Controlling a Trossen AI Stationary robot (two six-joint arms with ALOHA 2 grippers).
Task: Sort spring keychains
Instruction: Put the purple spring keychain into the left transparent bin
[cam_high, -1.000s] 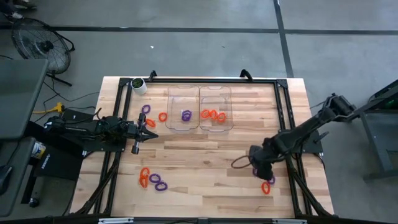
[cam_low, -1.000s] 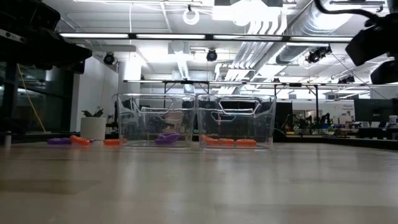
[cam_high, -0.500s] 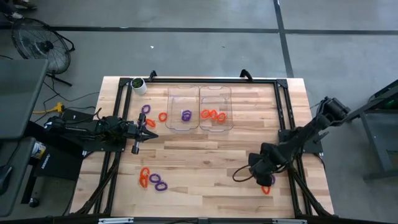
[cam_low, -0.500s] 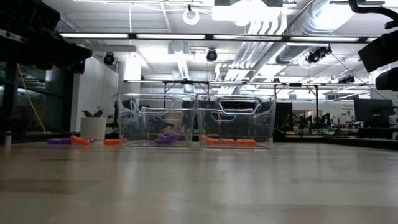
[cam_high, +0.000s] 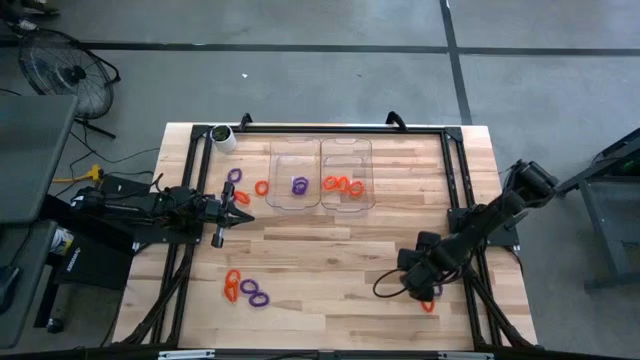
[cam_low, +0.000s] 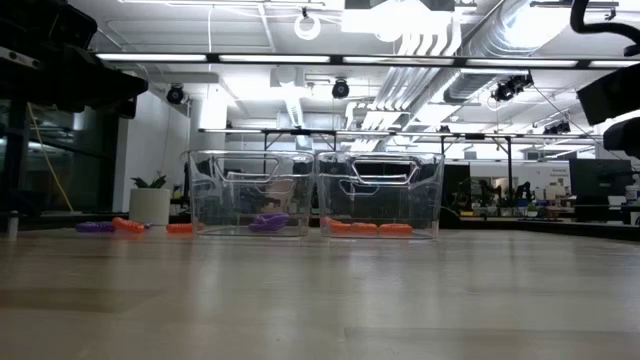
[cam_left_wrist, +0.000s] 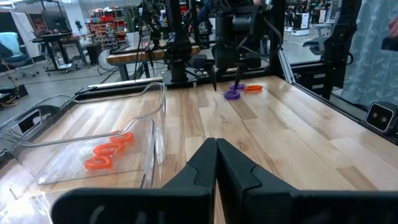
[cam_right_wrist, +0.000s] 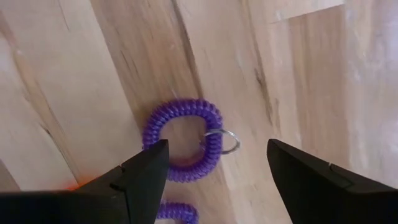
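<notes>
My right gripper (cam_high: 419, 284) (cam_right_wrist: 216, 149) is open and hangs over the near right of the table. A purple spring keychain (cam_right_wrist: 183, 140) with a small metal ring lies flat on the wood below and between its fingers, untouched. Another purple one (cam_right_wrist: 177, 213) and an orange one (cam_high: 428, 306) lie just beside it. My left gripper (cam_high: 243, 217) (cam_left_wrist: 216, 149) is shut and holds nothing, waiting at the table's left. The left clear tray (cam_high: 281, 158) holds purple keychains, the right clear tray (cam_high: 362, 158) orange ones (cam_left_wrist: 109, 149).
Loose keychains lie near my left gripper: a purple one (cam_high: 233, 176) and orange ones (cam_high: 261, 187). An orange and purple cluster (cam_high: 245, 289) sits near the near left edge. A green plant in a white pot stands at the far left corner. Bare wood spans the table's middle.
My right gripper has moved down, staying over the keychains at the near right. Its arm still shows at the right edge of the low view. The keychains have stayed where they were.
</notes>
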